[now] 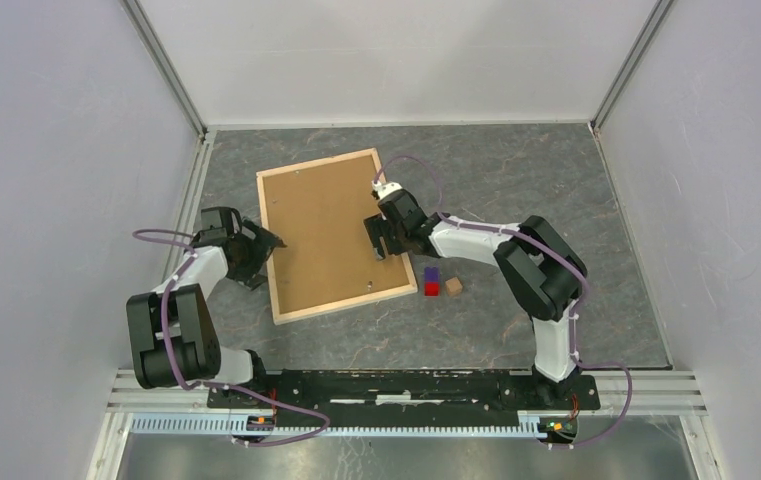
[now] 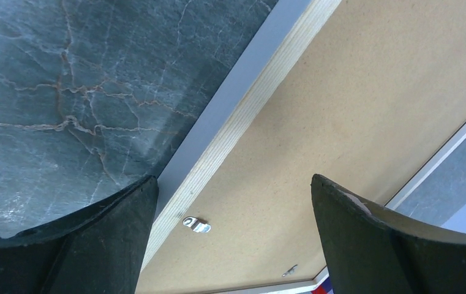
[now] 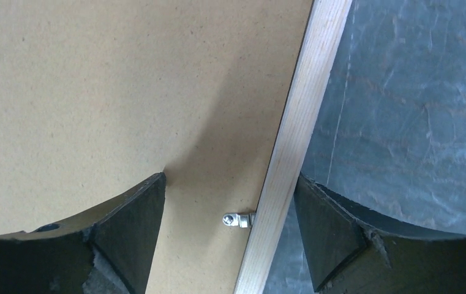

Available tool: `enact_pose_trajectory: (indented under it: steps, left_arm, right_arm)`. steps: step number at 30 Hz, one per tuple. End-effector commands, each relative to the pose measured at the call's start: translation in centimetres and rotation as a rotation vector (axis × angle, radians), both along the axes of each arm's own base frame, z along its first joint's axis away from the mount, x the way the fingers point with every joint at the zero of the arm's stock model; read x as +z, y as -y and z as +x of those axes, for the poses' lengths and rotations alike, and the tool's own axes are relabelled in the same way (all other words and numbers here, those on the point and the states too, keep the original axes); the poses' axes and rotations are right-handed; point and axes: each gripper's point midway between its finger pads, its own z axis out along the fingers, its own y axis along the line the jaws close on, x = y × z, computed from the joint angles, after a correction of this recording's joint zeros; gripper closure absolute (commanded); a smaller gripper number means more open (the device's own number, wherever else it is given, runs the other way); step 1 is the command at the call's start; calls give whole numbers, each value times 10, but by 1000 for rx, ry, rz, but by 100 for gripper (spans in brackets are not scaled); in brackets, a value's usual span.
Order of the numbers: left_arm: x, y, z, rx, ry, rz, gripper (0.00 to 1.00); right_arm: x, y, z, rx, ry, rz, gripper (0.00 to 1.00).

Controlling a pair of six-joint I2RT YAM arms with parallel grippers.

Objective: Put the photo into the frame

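Note:
The frame (image 1: 267, 250) lies face down on the table, its light wooden slats around a plain brown backing board (image 1: 331, 235). The photo is hidden. My left gripper (image 1: 266, 245) is open at the frame's left edge. In the left wrist view its jaws (image 2: 233, 202) straddle the left slat (image 2: 242, 116) near a metal clip (image 2: 196, 225). My right gripper (image 1: 384, 240) is open at the right edge. In the right wrist view it (image 3: 230, 202) straddles the right slat (image 3: 304, 104), with a metal clip (image 3: 237, 219) between its fingers. Neither holds anything.
A purple cube (image 1: 432, 273), a red cube (image 1: 431, 289) and a small wooden cube (image 1: 453, 286) sit just right of the frame's near right corner. White walls enclose the dark marbled table (image 1: 516, 170) on three sides.

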Motion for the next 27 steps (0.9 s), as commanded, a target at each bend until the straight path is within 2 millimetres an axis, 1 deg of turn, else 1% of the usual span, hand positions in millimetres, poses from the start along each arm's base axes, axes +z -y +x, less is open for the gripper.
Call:
enact_pose_trajectory:
  steps: [1,4,7,10,12,13,14,15,16,18,19,20,22,24,27]
  left_arm:
    - [-8,19,-26,-36,-30,-79,0]
    - [-16,34,-45,-52,-58,-149,0]
    - [-16,43,-58,-71,-55,-172,0]
    - [-9,55,-71,-103,-31,-169,0]
    - [-4,71,-80,-152,-2,-174,0]
    - [1,79,-83,-170,20,-182,0]
    - [3,83,-87,-178,35,-195,0]
    - [7,93,-92,-216,58,-202,0]
    - [9,96,-97,-230,74,-206,0]
    - [18,94,-103,-244,111,-184,0]
    - [23,92,-104,-253,127,-162,0]
    - [30,89,-104,-257,151,-141,0]
    - [44,92,-100,-267,196,-150,0]
    - [57,91,-95,-279,224,-135,0]
    - [76,87,-85,-328,279,-76,0]
  right_arm:
    - [-10,-31,12,69,-12,42,19]
    - [-5,-42,20,84,-1,63,19]
    - [0,-58,26,114,3,106,18]
    - [4,-76,33,150,11,158,18]
    - [1,-89,37,166,-2,181,18]
    - [3,-96,40,176,-5,192,18]
    - [2,-101,41,183,-20,191,18]
    - [6,-106,45,182,-23,190,18]
    - [6,-107,47,176,-32,172,18]
    - [20,-103,54,144,-18,134,17]
    - [28,-99,54,129,-17,115,17]
    - [36,-93,56,106,-1,90,16]
    - [55,-75,56,52,7,27,15]
    - [72,-56,51,-8,29,-28,15]
    - [91,-33,32,-58,49,-58,14]
